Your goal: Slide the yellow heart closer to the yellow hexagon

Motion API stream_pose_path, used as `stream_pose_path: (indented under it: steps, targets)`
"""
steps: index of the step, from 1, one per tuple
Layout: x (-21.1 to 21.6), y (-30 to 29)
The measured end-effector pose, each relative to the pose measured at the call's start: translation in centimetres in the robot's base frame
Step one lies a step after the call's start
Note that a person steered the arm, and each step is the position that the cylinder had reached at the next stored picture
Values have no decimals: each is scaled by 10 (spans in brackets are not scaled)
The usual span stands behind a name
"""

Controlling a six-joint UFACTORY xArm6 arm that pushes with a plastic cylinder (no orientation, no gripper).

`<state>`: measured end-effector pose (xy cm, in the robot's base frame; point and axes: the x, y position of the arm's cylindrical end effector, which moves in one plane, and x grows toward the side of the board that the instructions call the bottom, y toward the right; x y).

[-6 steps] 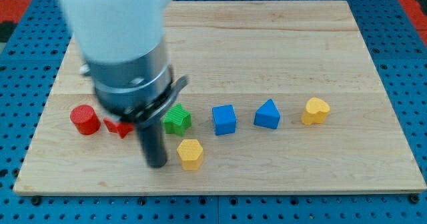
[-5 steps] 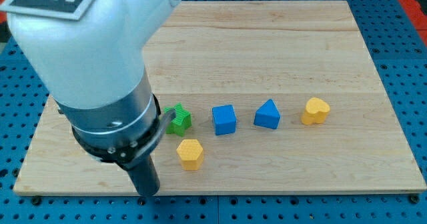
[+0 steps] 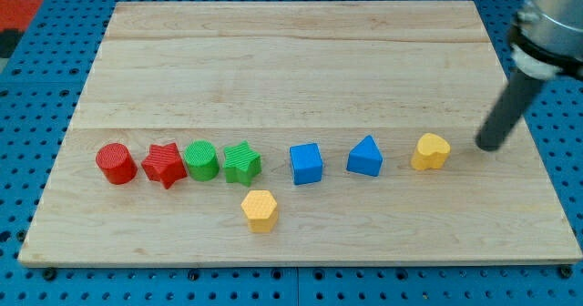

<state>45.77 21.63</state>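
Note:
The yellow heart (image 3: 431,151) lies at the view's right end of a row of blocks across the wooden board (image 3: 301,60). The yellow hexagon (image 3: 260,209) lies alone below the row, left of centre. My tip (image 3: 489,146) touches the board just right of the yellow heart, a small gap apart from it. The rod slants up to the view's top right corner.
In the row, from the view's left: a red cylinder (image 3: 116,163), a red star (image 3: 164,165), a green cylinder (image 3: 200,160), a green star (image 3: 241,162), a blue cube (image 3: 306,163) and a blue triangular block (image 3: 365,156). Blue pegboard surrounds the board.
The arm left the view's lower left, where it hid the red and green blocks. My tip now stands at the right, beside the yellow heart. No block has moved.

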Motion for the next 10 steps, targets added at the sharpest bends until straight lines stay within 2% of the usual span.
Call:
stream_pose_path:
  steps: [1,2,3,4,5,6,8,9,10]
  targets:
    - [-8,-77]
    - [13,-91]
    - [27,-78]
    - [4,-61]
    - [11,-18]
    - [44,-18]
    - [96,-73]
    - [108,-133]
    - [108,-168]
